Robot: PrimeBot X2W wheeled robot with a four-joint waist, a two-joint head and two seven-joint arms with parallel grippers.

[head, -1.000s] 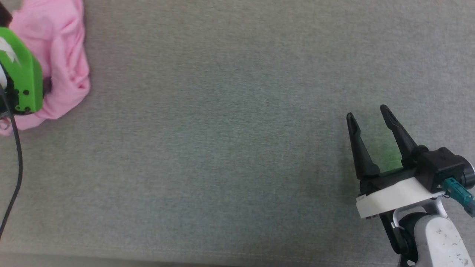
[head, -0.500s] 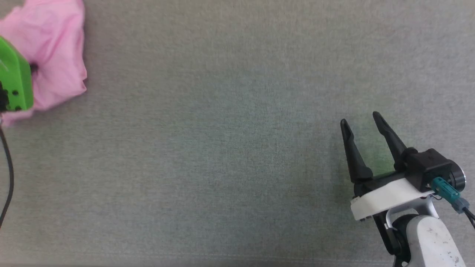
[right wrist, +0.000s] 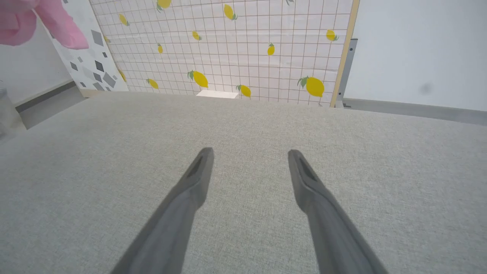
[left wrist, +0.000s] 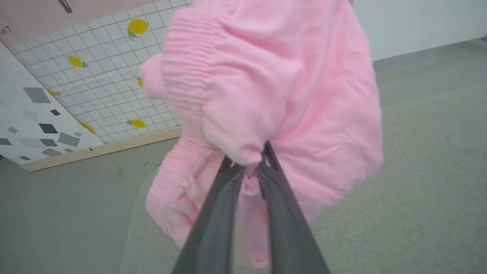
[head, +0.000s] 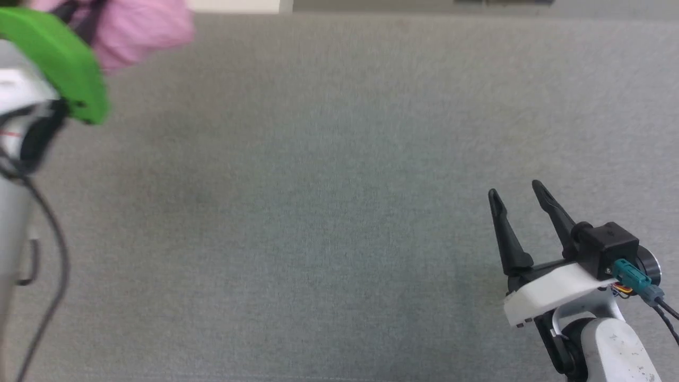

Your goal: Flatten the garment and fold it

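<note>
The garment (left wrist: 274, 87), a bunched pair of light pink shorts with a gathered waistband, hangs in the air above the grey table. My left gripper (left wrist: 249, 161) is shut on a fold of it, its dark fingers pinching the cloth. In the head view the garment (head: 138, 32) sits at the top left corner behind my left arm's green cover (head: 58, 58), and a corner of the garment (right wrist: 38, 23) shows at the top left of the right wrist view. My right gripper (head: 517, 193) hovers open over the table at the lower right, nothing between its fingers (right wrist: 198, 175).
The grey fabric table top (head: 318, 212) spreads across the middle. Behind the table's far edge stands a lemon-patterned grid panel (right wrist: 247, 49) beside a white wall (right wrist: 418, 49). A black cable (head: 48, 276) hangs by my left arm.
My left gripper has shut on the garment and lifted it off the table, up and toward the far edge. The head camera has shifted. The right gripper stays open in much the same spot.
</note>
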